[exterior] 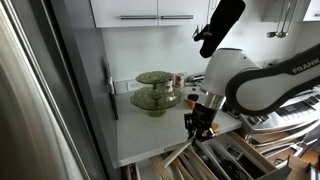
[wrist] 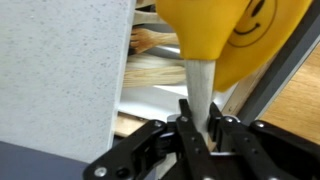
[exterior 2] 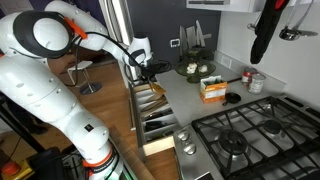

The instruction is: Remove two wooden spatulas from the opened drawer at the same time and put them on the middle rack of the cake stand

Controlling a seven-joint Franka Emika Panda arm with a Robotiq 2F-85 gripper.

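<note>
My gripper is shut on the pale wooden handle of a spatula with a yellow smiley-face head. In an exterior view the gripper hangs over the front edge of the counter, above the opened drawer, with a pale spatula handle slanting down-left from it. I cannot tell if it holds one or two. The green glass cake stand stands at the back of the counter near the corner. In an exterior view the gripper is above the drawer; the cake stand is beyond it.
More wooden utensils lie in the drawer beside the speckled countertop. A fridge side walls the counter's end. A box, two cans and a gas hob sit on the counter.
</note>
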